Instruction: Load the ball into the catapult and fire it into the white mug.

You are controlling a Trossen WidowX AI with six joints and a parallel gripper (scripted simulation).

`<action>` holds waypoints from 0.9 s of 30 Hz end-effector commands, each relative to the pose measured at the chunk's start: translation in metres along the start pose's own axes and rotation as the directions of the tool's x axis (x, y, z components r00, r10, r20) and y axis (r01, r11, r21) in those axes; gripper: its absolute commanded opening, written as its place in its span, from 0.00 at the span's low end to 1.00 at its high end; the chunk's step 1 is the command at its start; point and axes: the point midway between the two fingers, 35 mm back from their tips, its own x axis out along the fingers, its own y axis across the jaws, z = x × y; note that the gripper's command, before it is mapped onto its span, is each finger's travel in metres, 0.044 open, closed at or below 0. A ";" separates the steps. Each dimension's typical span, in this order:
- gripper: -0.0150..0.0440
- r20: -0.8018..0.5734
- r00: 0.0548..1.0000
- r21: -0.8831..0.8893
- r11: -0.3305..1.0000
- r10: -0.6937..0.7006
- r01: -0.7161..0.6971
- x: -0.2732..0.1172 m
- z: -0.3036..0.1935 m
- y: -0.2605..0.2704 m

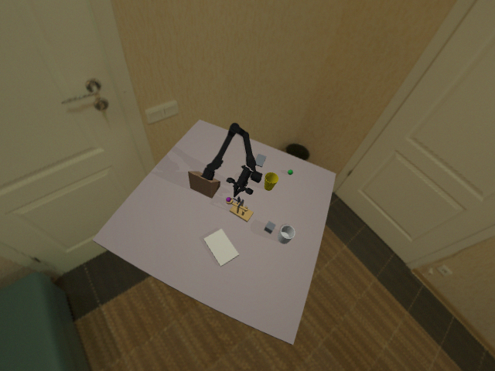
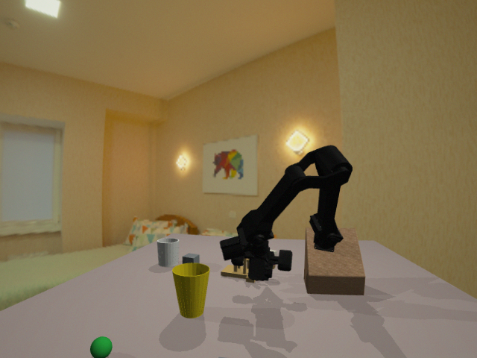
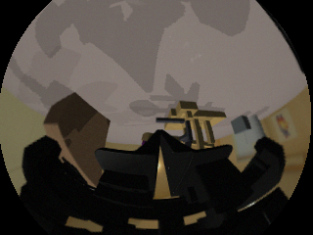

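Observation:
The wooden catapult (image 1: pixel 241 212) (image 2: pixel 231 271) (image 3: pixel 210 117) stands mid-table, partly hidden by the gripper in the exterior view. The purple ball (image 1: pixel 228 199) sits in the cup at the end of its throwing arm; in the wrist view the ball (image 3: pixel 145 143) barely shows beside the fingers. The white mug (image 1: pixel 285 234) (image 2: pixel 168 252) stands upright beyond the base end. My gripper (image 1: pixel 234 195) (image 3: pixel 159 132) is shut and empty, pointing down close to the catapult's cup end and dark bars. Whether it touches them I cannot tell.
A small grey-blue block (image 1: pixel 269 226) (image 2: pixel 190 258) (image 3: pixel 241 124) lies between catapult and mug. A yellow cup (image 1: pixel 270 182) (image 2: pixel 191 291), a green ball (image 1: pixel 290 171) (image 2: pixel 100 347) and a flat grey-blue piece (image 1: pixel 261 160) are behind. A brown block (image 1: pixel 203 184) (image 2: pixel 334 265) (image 3: pixel 83 129) stands by the arm's base; a white book (image 1: pixel 220 246) lies in front.

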 end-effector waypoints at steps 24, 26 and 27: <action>0.25 0.000 1.000 -0.001 1.000 0.002 -0.002 -0.079 -0.009 -0.003; 0.25 -0.001 1.000 -0.001 1.000 0.001 -0.001 -0.100 -0.018 0.002; 0.25 -0.001 1.000 -0.001 1.000 0.001 -0.001 -0.103 -0.019 0.003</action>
